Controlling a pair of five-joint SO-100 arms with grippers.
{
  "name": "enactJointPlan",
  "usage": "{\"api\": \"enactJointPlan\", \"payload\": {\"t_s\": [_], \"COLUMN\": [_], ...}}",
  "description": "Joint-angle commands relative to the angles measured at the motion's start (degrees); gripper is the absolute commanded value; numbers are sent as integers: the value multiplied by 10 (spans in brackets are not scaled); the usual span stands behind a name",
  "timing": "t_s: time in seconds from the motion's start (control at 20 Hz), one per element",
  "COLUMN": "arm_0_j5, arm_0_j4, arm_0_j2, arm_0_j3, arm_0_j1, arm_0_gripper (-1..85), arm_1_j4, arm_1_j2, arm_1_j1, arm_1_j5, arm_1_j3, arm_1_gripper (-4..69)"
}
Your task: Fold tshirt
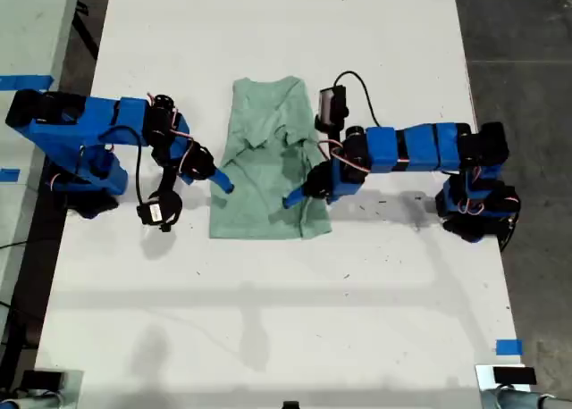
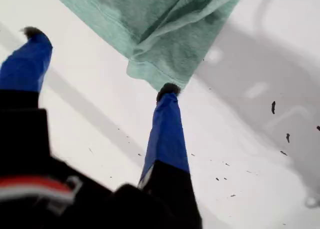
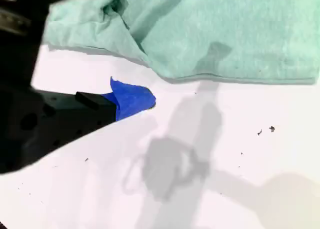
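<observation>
The tshirt lay mid-tabletop, sleeves folded in, a narrow strip; crosswise folds remained, I judged. My first gripper spread wide, empty, at a corner. My second gripper's jaws: cannot tell.

Both wrist views cut the tshirt off; my second pincer shows just one fingertip.

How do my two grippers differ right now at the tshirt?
My first gripper is wide open, with both fingers showing. My second gripper shows only one fingertip, so its state is unclear. The first's fingertip meets a hemmed corner of the tshirt; the second's sits apart from the cloth edge. Both have blue fingers.
</observation>
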Motion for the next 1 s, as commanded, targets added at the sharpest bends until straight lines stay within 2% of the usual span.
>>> {"api": "enactJointPlan", "payload": {"t_s": [0.0,0.2,0.25,0.35,0.5,0.6,0.65,0.85,0.95], "arm_0_j5": [-6,-3,-4,-3,0,-4,-4,-17,-25], "arm_0_j4": [-86,-217,-239,-270,-323,-361,-380,-454,-461], "arm_0_j2": [22,-3,-18,-47,-78,-103,-114,-151,-157], "arm_0_j3": [82,190,201,206,204,207,207,221,221], "arm_0_j1": [-31,-66,-71,-75,-72,-69,-66,-54,-51], "arm_0_gripper": [308,282,274,205,163,42,8,0,0], "arm_1_j4": [-16,-15,-15,-15,-18,-21,-22,-24,-24], "arm_1_j2": [48,48,48,48,46,46,46,46,46], "arm_1_j1": [-9,-13,-13,-13,-13,-13,-14,-16,-18], "arm_1_j5": [-4,-2,-3,-2,-1,0,1,5,9], "arm_1_j3": [-4,-4,-4,-1,5,10,11,18,19], "arm_1_gripper": [372,372,372,372,372,372,372,373,372]}}
